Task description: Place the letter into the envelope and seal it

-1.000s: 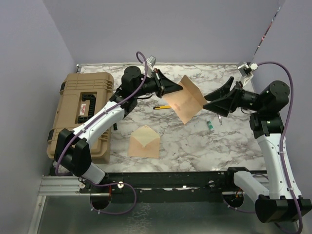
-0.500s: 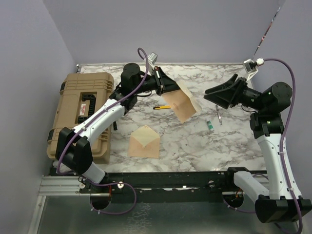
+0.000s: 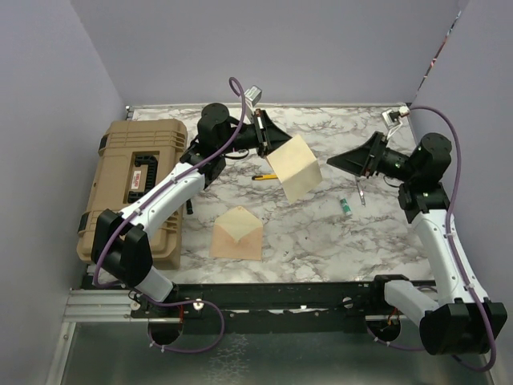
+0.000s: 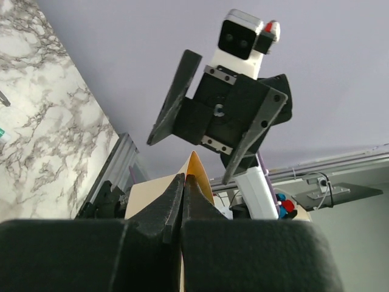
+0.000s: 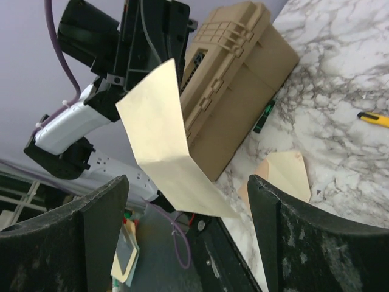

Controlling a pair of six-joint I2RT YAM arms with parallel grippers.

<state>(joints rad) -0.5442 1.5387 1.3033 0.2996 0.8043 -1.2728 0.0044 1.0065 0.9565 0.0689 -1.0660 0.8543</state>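
Top external view: the letter (image 3: 295, 167) is held up above the table (image 3: 321, 241), pinched at its upper left edge in the closed jaws of the left gripper (image 3: 276, 146). The right gripper (image 3: 333, 160) is seen to the right of the sheet, apart from it, its jaws spread wide and empty. The envelope (image 3: 237, 234) is laid flat on the table, flap open, near a tan case (image 3: 132, 188).
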